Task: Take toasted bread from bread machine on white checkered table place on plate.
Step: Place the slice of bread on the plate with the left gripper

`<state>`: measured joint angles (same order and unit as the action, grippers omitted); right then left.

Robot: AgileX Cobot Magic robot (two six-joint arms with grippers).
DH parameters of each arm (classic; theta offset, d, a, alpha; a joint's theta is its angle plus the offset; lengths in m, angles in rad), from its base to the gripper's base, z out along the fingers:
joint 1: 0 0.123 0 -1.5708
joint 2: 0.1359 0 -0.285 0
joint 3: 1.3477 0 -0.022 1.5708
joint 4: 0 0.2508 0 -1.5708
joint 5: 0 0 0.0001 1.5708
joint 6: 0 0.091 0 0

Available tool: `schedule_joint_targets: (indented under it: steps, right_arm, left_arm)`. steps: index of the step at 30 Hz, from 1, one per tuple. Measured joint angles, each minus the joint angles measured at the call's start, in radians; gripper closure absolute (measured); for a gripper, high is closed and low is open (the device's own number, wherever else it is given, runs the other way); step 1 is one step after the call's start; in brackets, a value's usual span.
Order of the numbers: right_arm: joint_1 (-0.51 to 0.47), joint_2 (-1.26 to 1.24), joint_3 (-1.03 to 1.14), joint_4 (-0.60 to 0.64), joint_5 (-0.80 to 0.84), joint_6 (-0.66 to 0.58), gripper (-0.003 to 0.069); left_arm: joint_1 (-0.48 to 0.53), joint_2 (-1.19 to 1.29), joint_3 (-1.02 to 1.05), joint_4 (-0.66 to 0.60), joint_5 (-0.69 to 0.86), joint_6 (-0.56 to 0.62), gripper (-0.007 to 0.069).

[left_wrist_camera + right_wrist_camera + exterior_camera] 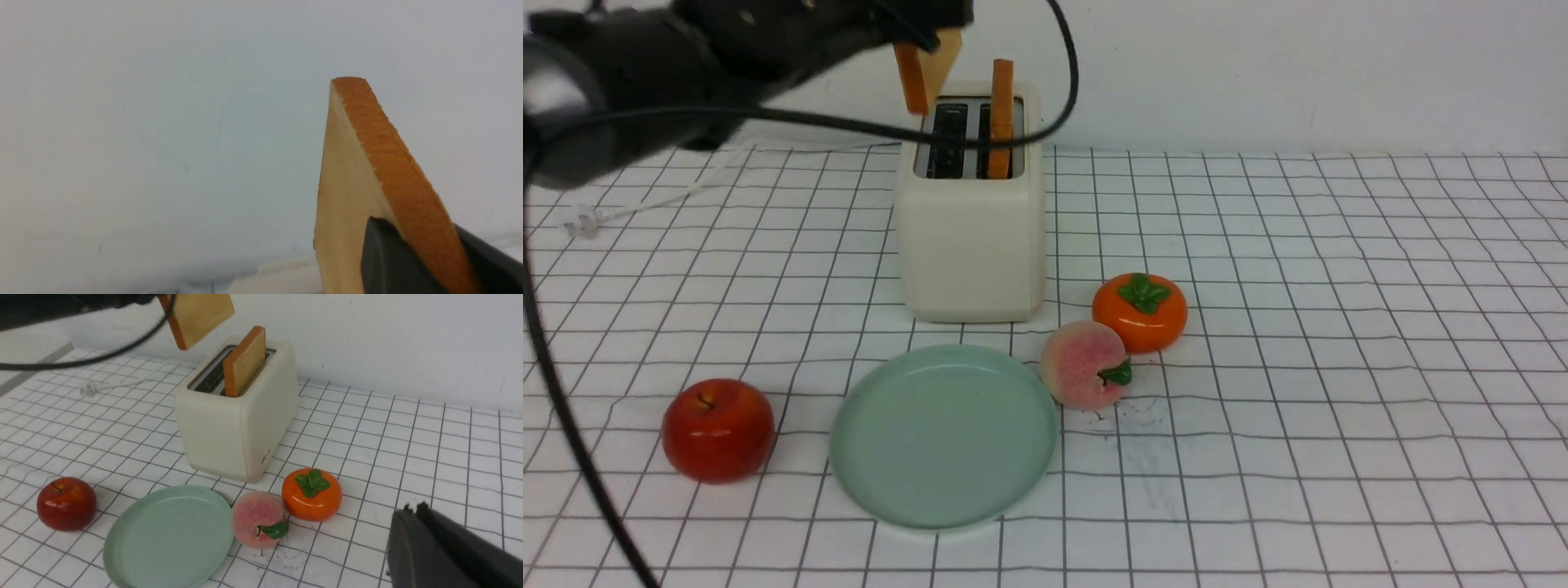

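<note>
the left pincer [412,245] is closed on one slice [351,196], a finger pressed to each side, and has it up in the air, tilted, clear of the toaster [970,245]. the other slice [1001,122] stands upright in its slot, its upper part poking out. the right pincer [412,526] has its tips together with nothing between them that i can see.

the plate [943,437] is bare, so neither slice is delivered. what worries me is the grip: it looks to be near one edge, so the bread could swivel or slide out if the arm swings fast. if it swings over too low, the hanging corner could catch the toaster or the second slice and tip it. coming down off-centre, the slice might land on the peach [1085,365], which sits right by the plate's rim, and end up propped crooked.

the table [1307,490] is white with thin dark grid lines, faintly wrinkled. an apple [717,430] sits apart on the plate's left, a persimmon [1139,314] touches the peach, and a white plug [584,221] lies off left. behind is a plain pale wall [1258,73].
</note>
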<state>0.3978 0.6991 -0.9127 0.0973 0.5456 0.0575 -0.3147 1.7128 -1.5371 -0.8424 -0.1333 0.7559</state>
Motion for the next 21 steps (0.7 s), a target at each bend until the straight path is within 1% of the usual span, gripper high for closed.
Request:
schedule_joint_targets:
  steps: [2, 5, 7, 9, 12, 14, 17, 19, 21]
  right_arm:
    - [0.0, 0.0, 0.0, 0.0, -0.006, 0.0, 0.0666]
    - [0.0, 0.0, 0.0, 0.0, -0.003, 0.0, 0.0666]
    - [0.0, 0.0, 0.0, 0.0, 0.007, 0.0, 0.0666]
    - [0.0, 0.0, 0.0, 0.0, 0.038, 0.0, 0.0666]
    - [0.0, 0.0, 0.0, 0.0, 0.099, 0.0, 0.0666]
    - [0.0, 0.0, 0.0, 0.0, 0.126, 0.0, 0.0666]
    - [0.0, 0.0, -0.001, 0.0, 0.139, 0.0, 0.0666]
    - [0.0, 0.0, -0.001, 0.001, 0.147, 0.0, 0.0666]
    - [0.0, 0.0, -0.001, 0.008, 0.149, 0.0, 0.0666]
  left_arm:
    - [0.001, -0.091, 0.0, -0.041, 0.064, 0.0, 0.0524]
    - [0.002, -0.202, 0.028, -0.063, 0.181, 0.0, 0.0524]
    - [0.002, -0.282, 0.077, -0.065, 0.271, -0.012, 0.0524]
    - [0.002, -0.359, 0.159, -0.059, 0.359, -0.047, 0.0524]
    - [0.002, -0.472, 0.298, -0.026, 0.455, -0.137, 0.0524]
    - [0.002, -0.528, 0.401, 0.02, 0.535, -0.234, 0.0524]
    - [0.002, -0.552, 0.475, 0.058, 0.617, -0.309, 0.0524]
    - [0.002, -0.549, 0.535, 0.112, 0.71, -0.374, 0.0524]
    - [0.002, -0.53, 0.549, 0.151, 0.753, -0.417, 0.0524]
